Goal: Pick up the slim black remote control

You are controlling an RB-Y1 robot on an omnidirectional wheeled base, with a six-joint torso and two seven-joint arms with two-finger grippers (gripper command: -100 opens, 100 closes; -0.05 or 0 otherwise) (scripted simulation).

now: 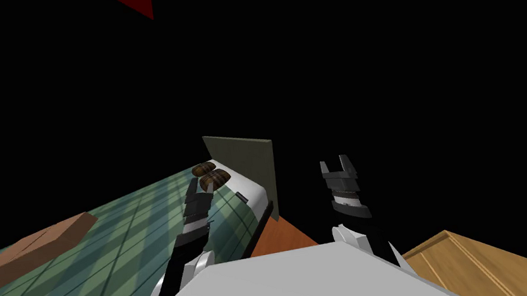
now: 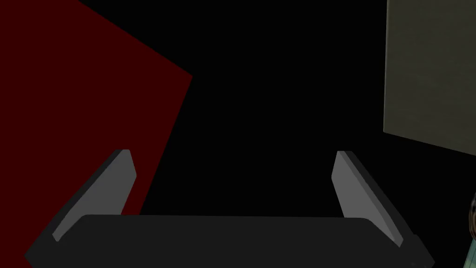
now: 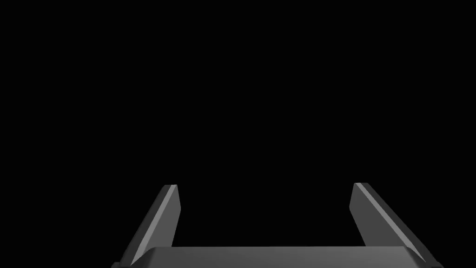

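Your left gripper (image 1: 192, 187), blades apart, hangs over the green plaid cover (image 1: 111, 258). The slim black remote (image 1: 241, 196) lies at its three o'clock on smooth white bedding (image 1: 252, 186). Your right gripper (image 1: 335, 165) is spread wide too.

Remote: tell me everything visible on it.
The remote is a small, slim dark bar lying flat on a white rounded pad at the end of a green checked cover, near an olive panel. Two brown barrel-shaped things lie apart from it. The open left gripper isn't touching it. Buttons too small to tell.
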